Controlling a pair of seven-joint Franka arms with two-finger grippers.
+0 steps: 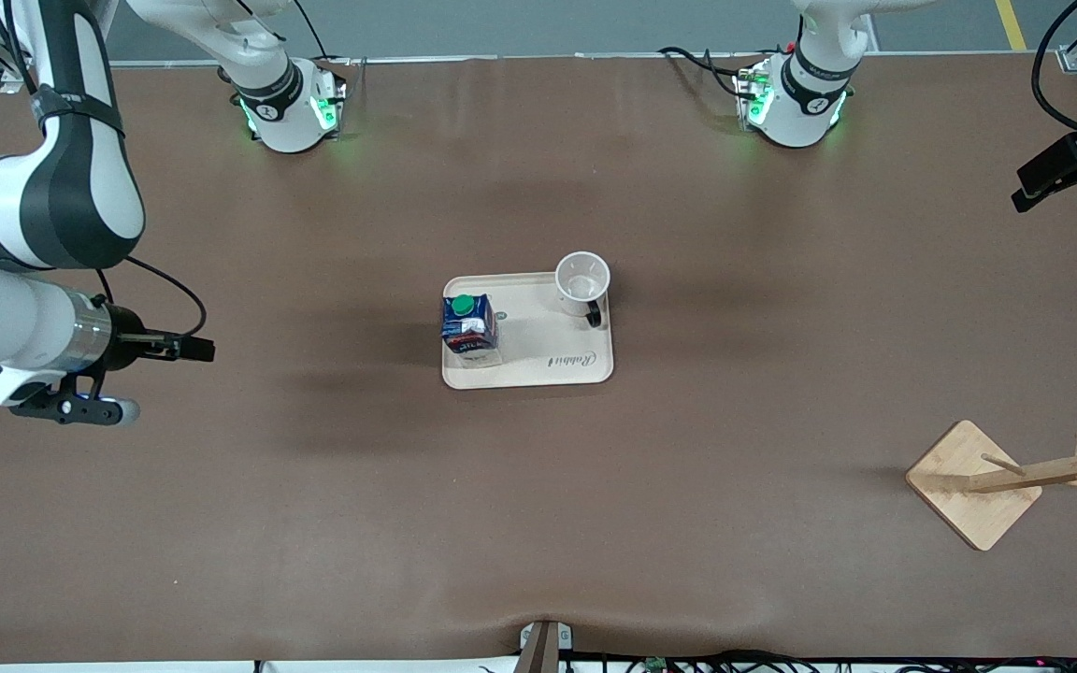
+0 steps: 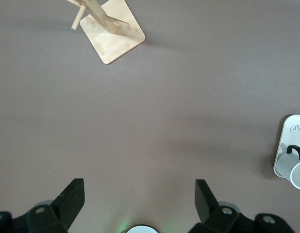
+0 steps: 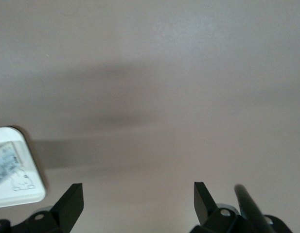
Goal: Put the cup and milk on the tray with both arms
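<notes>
Cup (image 1: 582, 278) is found upright on tray (image 1: 538, 360), at the corner toward the left arm's end, handle pointing nearer the front camera. Milk (image 1: 469, 328) is stood on same tray, at the edge toward the right arm's end. Both appear placed; task is judged approx. complete. Left hand (image 2: 140, 196) is held wide and empty over bare worktop (image 1: 538, 523), w/ wooden rack (image 1: 1015, 479) in view. Right hand (image 3: 138, 200) is likewise wide and empty, well away from the tray. Risk: milk sits close to the rim, so it could be tipped by any bump to the tray.
</notes>
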